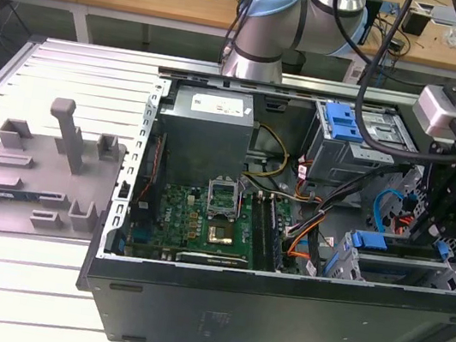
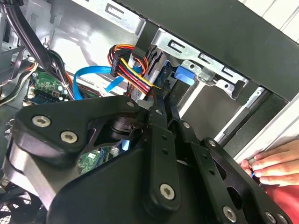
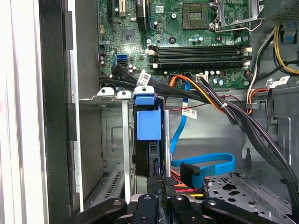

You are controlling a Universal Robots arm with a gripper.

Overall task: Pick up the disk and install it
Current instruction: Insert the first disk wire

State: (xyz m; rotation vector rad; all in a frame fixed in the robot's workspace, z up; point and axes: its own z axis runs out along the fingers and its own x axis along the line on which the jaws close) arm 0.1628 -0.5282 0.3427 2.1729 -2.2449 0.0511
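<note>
The end effector grips the disk in its bay; nearby cables could snag it.

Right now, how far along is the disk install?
Done: the disk stands edge-on in the drive cage slot. In hand: the claw sits close at its end. Left: I cannot tell whether it is fully seated; the blue cable beside it looks unplugged.

The computer case looked like matt black sheet metal. Its drive cage was bare, dull grey metal. The gripper looked matt black, with shiny screws.
</note>
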